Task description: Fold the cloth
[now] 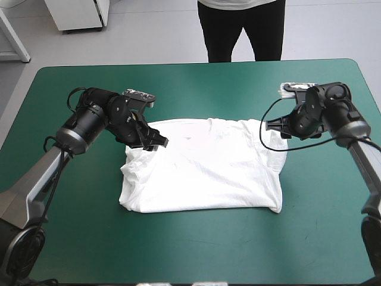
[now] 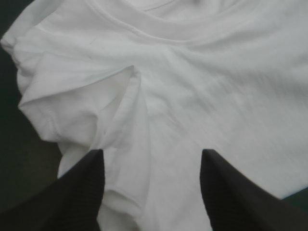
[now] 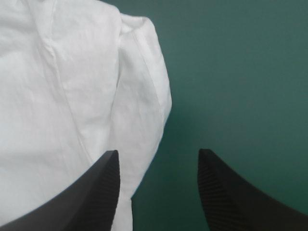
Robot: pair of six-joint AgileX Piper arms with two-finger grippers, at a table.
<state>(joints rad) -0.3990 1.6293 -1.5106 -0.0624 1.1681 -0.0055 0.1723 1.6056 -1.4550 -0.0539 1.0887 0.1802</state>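
You have the T-shirt (image 1: 202, 170) spread on the worktop (image 1: 178, 250); left gripper (image 2: 151, 153) is apart over it, right gripper (image 3: 158, 153) apart astride its edge.

Nothing here can be read. The white T-shirt (image 1: 202, 173) looks plain, with no print, label or number that I can make out, and the teal-green surface (image 1: 196, 250) is unmarked too.

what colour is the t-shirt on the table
White. The T-shirt shows best in the high view, lying on the teal-green cover.
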